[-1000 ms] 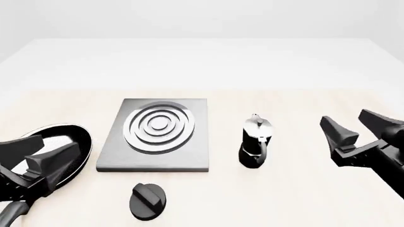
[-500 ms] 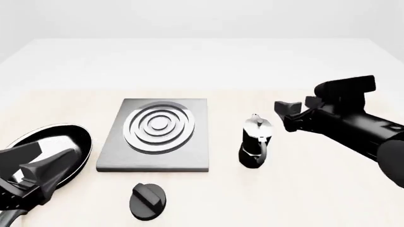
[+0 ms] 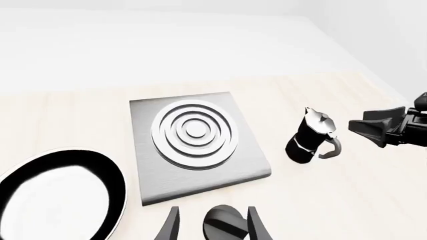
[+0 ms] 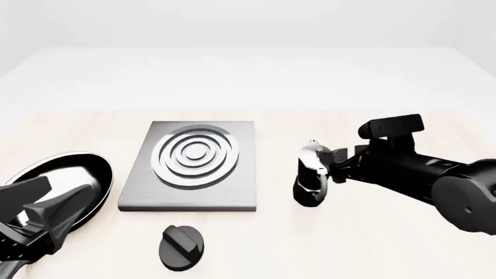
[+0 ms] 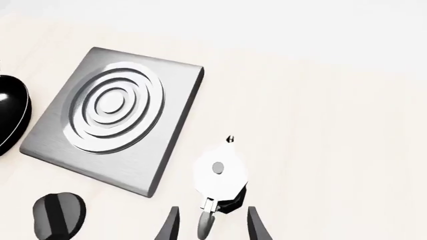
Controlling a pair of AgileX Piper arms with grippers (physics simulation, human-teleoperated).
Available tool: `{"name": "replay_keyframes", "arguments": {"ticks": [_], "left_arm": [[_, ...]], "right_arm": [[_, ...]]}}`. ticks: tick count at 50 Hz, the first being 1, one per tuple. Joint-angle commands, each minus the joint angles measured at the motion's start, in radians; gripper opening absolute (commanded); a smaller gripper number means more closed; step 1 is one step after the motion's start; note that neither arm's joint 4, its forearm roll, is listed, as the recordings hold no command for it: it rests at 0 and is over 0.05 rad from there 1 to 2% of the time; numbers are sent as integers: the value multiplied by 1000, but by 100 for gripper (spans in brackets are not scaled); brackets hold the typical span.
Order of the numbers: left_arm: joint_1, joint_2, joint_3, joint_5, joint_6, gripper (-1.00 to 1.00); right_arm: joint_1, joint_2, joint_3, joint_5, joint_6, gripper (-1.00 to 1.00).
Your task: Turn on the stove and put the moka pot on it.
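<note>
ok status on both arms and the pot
Right gripper open, above the moka pot handle, not closed. Left gripper open well left of the knob. Stove rings bare, path clear.

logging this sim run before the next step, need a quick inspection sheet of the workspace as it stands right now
surface: pale wood-look table, white floor beyond it.
job's things: flat grey square metal stove with raised silver rings, bare on top; its separate round black ridged knob lies in front of it; small black faceted moka pot with silver lid stands upright on the table right of the stove.
clutter: shiny black frying pan left of the stove.
grippers: left gripper open, fingers high and left of the knob, not touching it; right gripper open, fingers above the pot's handle, not closed on it.
cables: nothing seen.
surroundings: plain white backdrop, nothing else seen.
</note>
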Motion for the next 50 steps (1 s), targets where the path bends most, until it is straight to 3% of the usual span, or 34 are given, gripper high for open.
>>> {"name": "replay_keyframes", "arguments": {"ticks": [1,24,45,46,50], "left_arm": [[-8,-1,4,-6,-3,100],[-3,-7,24,-10,-9,100],[-4,3,34,-19,-8,100],[-5,2,35,-19,-9,100],[-5,0,39,-18,-11,100]], "right_arm": [[26,8,41,16,20,100],[23,219,136,-178,21,100],[55,324,145,-255,48,100],[51,320,148,-256,44,-100],[45,293,157,-250,39,-100]]}}
